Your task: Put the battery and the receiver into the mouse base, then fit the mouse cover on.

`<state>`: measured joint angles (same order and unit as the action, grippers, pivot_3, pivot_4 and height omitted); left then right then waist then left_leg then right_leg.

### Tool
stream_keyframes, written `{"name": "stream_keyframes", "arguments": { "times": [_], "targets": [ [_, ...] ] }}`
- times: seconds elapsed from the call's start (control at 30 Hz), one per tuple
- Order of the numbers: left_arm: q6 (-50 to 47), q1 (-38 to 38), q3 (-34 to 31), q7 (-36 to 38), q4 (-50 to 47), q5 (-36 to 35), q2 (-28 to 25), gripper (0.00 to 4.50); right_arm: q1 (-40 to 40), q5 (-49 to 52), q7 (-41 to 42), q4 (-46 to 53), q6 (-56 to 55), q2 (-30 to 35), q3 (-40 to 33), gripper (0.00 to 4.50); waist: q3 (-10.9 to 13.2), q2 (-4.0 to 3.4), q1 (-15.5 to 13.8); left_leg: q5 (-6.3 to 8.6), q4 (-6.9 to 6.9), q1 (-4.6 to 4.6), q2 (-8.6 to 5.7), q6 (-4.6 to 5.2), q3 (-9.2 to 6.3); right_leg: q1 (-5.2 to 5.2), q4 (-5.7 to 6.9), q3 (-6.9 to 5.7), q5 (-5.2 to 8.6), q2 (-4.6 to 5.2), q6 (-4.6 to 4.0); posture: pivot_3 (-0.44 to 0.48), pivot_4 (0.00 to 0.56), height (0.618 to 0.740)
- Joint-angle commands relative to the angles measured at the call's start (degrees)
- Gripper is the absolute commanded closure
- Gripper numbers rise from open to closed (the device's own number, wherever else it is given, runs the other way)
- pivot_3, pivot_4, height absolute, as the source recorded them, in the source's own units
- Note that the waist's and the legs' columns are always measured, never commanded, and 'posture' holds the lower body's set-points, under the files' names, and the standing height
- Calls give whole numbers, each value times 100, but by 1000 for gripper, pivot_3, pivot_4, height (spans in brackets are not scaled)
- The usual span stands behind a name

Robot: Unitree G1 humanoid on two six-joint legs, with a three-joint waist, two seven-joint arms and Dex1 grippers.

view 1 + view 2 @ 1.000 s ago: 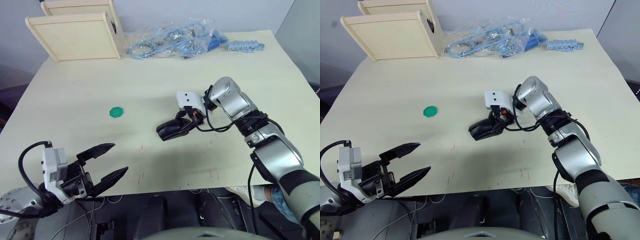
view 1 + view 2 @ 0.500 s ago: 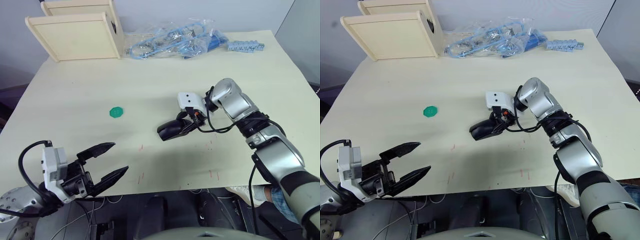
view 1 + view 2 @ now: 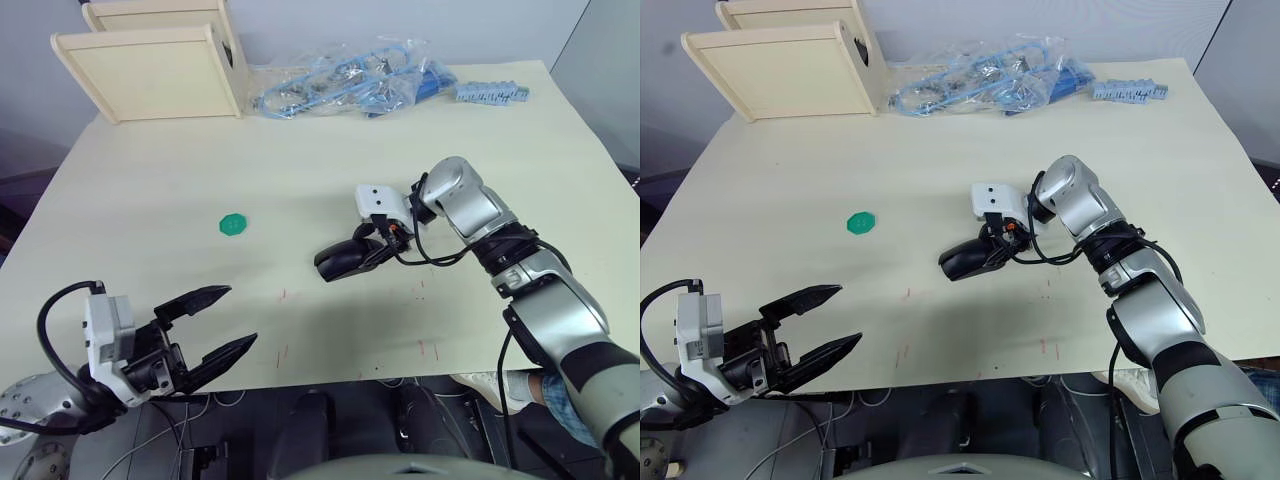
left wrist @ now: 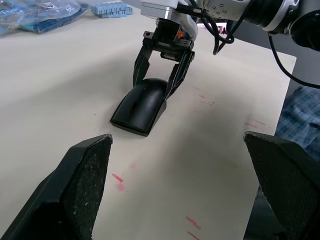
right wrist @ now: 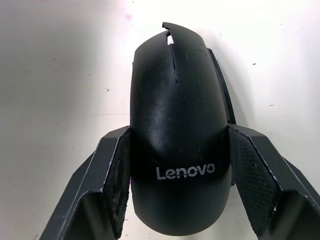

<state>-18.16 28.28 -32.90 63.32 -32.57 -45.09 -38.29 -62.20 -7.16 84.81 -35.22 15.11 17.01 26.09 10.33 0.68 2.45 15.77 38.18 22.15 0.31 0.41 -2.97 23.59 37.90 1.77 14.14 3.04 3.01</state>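
Between right hand fingers: mouse cover

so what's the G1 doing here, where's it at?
The right gripper is low over the table with a finger on each side of the mouse cover, which sits over the mouse base; both pads touch the shell's flanks. The cover looks slightly offset, the base edge showing along one side, so it may not be fully seated. The left gripper hangs open near the table's front edge, holding nothing. A green disc lies apart.
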Motion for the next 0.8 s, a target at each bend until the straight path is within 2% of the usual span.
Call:
{"name": "stream_keyframes", "arguments": {
  "times": [0.03, 0.8],
  "targets": [
    [54, 7, 10, 18, -9, -30, -28, 0, -108, 52, 30, 40, -48, -11, -17, 1861, 0, 0, 0, 0, 0, 0, 0, 0, 0, 0, 0, 0, 0, 0, 0, 0, 150, 740],
    [39, 24, 1, 6, -31, -35, -20, 0, -306, 46, 10, -369, -394, -90, -27, 1861, 0, 0, 1, 0, 0, 0, 0, 0, 0, 0, 0, 0, 0, 0, 0, 0, 150, 740]
  ]
}}
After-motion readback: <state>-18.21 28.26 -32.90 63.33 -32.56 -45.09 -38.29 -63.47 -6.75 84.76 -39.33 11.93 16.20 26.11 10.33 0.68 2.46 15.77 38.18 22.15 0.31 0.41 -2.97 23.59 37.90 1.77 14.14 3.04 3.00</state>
